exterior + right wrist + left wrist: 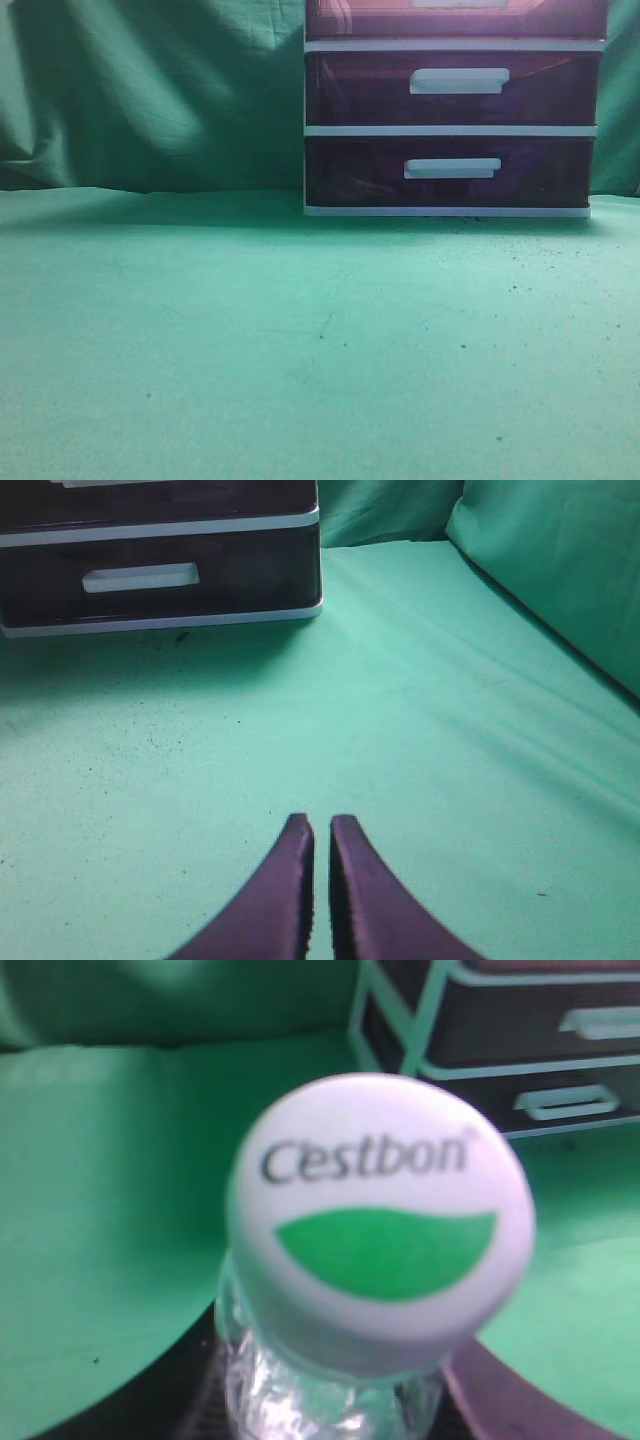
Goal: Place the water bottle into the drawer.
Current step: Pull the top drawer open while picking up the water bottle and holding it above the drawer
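Observation:
The water bottle (330,1400) is clear plastic with a white cap (380,1220) that carries a green leaf mark; it fills the left wrist view. My left gripper (330,1425) is shut on the bottle's neck, with its dark jaws on either side below the cap. The drawer (380,22), reddish and uppermost in the white-framed cabinet (450,130), is shut and cut off by the top edge of the exterior view. My right gripper (321,825) is shut and empty over the green cloth. Neither gripper nor the bottle shows in the exterior view.
Two darker purple drawers (360,90) with white bar handles (458,81) sit below the top one. The cabinet stands at the back right of the green cloth-covered table (300,340). Green cloth hangs behind (150,90) and rises on the right in the right wrist view (560,560).

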{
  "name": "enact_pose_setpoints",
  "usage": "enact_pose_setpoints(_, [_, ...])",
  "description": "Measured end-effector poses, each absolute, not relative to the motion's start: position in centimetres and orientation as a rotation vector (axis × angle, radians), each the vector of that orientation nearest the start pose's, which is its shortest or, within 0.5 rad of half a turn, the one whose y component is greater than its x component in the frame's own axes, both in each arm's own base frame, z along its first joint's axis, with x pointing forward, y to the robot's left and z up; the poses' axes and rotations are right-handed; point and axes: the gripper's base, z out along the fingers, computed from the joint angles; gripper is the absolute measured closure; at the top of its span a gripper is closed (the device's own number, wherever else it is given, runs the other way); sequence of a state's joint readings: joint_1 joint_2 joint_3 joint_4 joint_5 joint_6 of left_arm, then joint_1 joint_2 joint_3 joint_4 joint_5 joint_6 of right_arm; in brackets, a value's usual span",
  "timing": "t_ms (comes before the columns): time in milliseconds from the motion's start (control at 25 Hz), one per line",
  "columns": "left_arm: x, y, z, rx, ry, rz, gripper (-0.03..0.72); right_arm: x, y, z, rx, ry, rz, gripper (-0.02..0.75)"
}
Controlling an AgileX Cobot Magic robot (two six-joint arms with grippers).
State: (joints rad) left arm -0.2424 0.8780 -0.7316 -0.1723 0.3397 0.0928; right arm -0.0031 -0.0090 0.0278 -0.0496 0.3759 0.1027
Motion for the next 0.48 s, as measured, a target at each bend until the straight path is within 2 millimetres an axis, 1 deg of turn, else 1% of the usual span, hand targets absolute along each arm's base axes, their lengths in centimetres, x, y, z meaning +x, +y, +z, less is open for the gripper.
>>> enact_pose_setpoints(80, [17.0,-5.2,34.8,0.233,1.945,-0.280,0.438,5.3,-0.2,17.1,0.069,1.877,0.020,0.690])
enact_pose_setpoints(240, [16.3,-5.5,37.5,0.269,1.931,-0.304,0.438,5.3,-0.2,17.1,0.069,1.877,0.020,0.690])
enact_pose_setpoints(360, [16.0,-5.5,38.1,0.280,1.954,-0.313,0.438,5.3,-0.2,17.2,0.070,1.862,0.022,0.690])
enact_pose_setpoints(480, [15.6,-5.8,37.9,0.277,2.022,-0.371,0.438,5.6,0.0,18.3,0.121,1.730,0.096,0.690])
